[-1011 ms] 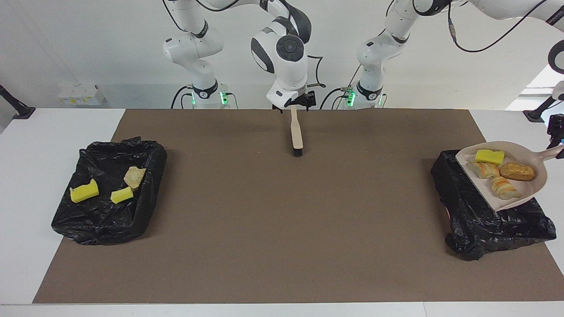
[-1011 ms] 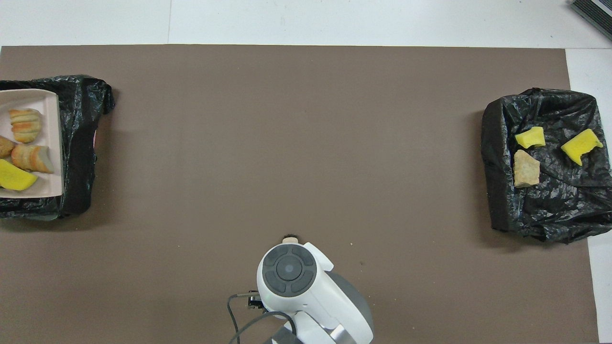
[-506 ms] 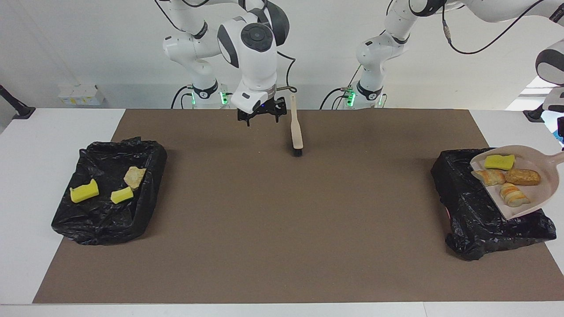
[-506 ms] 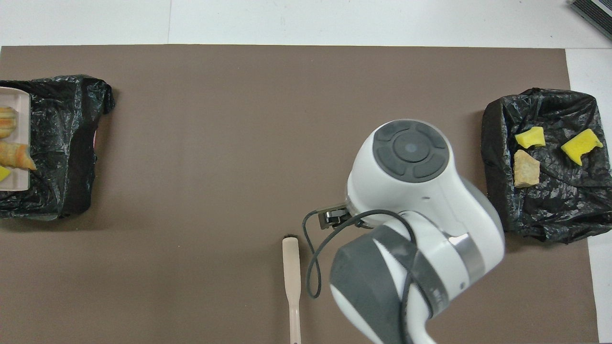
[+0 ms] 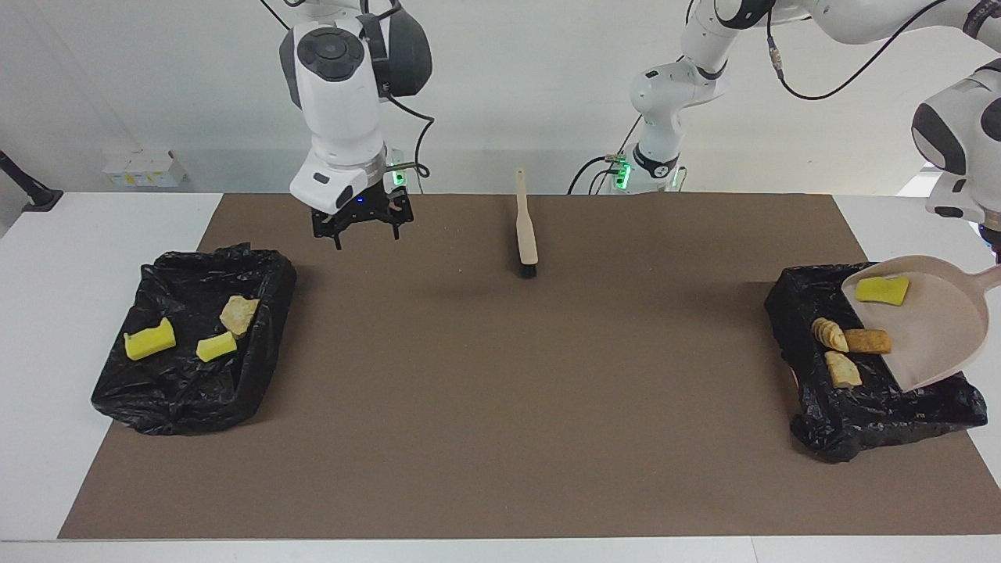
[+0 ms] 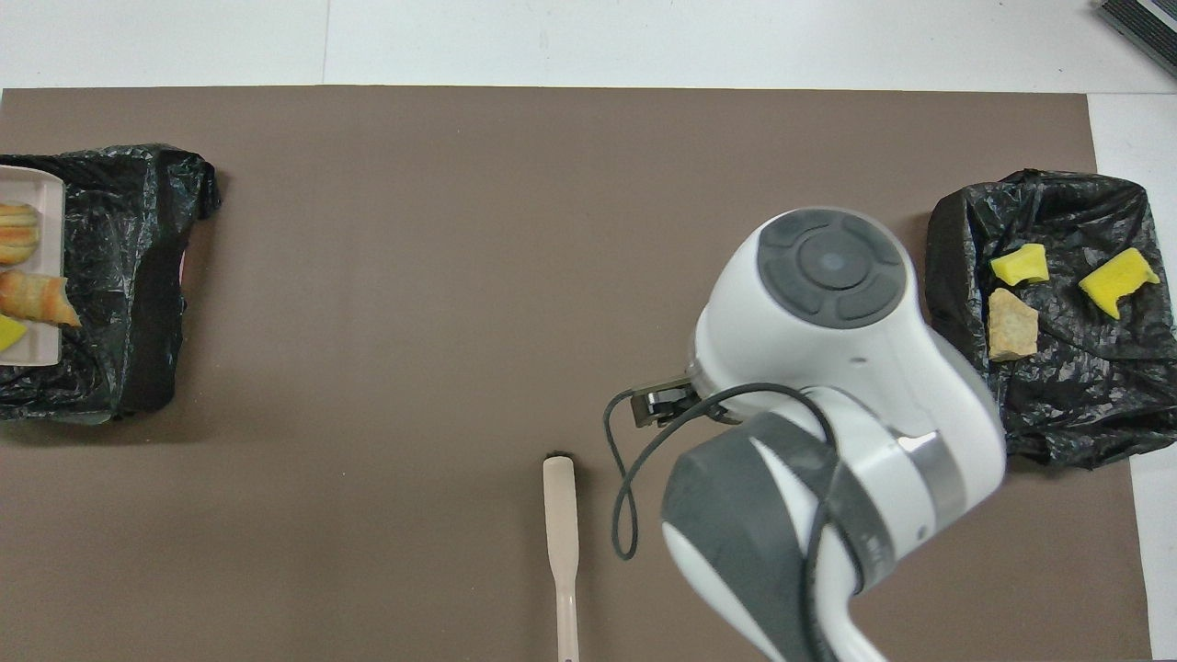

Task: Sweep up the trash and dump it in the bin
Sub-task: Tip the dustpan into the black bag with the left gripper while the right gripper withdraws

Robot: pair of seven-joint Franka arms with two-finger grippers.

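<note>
The left gripper (image 5: 995, 249), out of sight at the edge, is closed on the tilted dustpan (image 5: 934, 332) over the bin (image 5: 852, 407) at the left arm's table end; one yellow sponge (image 5: 882, 289) remains in the pan, and three bread pieces (image 5: 848, 344) lie below its lip. The right gripper (image 5: 361, 231) hangs open and empty.

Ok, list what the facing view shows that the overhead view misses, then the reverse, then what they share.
Facing only: the right gripper's fingers, open above the brown mat, and the whole beige plastic dustpan, tilted over the black-lined bin at the left arm's end. Overhead only: a dark ribbed object at the table's corner. Both: the beige hand brush lying on the mat, and the other black-lined bin holding three scraps.
</note>
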